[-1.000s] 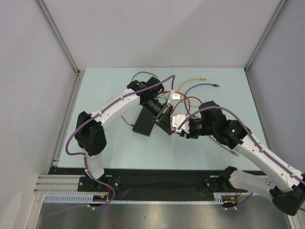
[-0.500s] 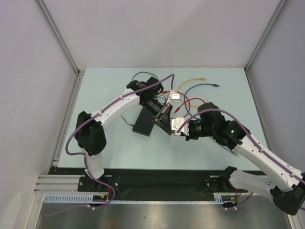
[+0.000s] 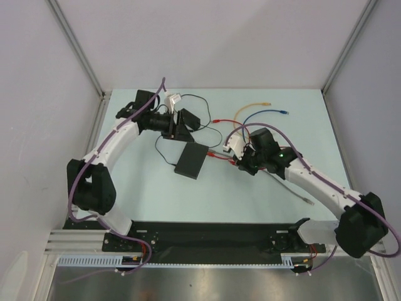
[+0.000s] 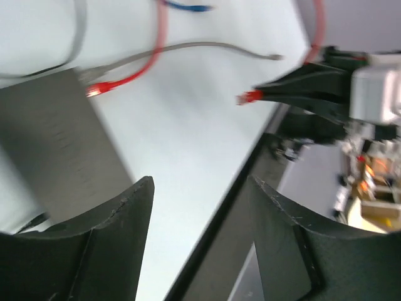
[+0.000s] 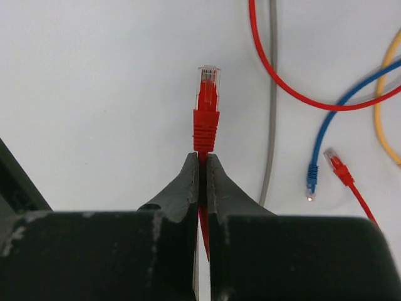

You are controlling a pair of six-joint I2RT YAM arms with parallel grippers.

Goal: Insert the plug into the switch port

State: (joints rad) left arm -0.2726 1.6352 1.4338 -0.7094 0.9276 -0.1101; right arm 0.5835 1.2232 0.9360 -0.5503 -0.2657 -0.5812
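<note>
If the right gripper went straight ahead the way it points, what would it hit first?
Probably the bare table: in its wrist view nothing else lies ahead of the red plug held by the right gripper. Depth is unclear.

Both arms are white shells with chunky black joints, left arm (image 3: 116, 141) and right arm (image 3: 321, 185) alike, and each trails a purple cable (image 3: 69, 191). There's a tiny green light (image 3: 281, 150) back behind the right jaws. The right gripper (image 5: 202, 157) has matte black, tapered fingers (image 5: 182, 188), and the block behind them is kinda scuffed.
</note>
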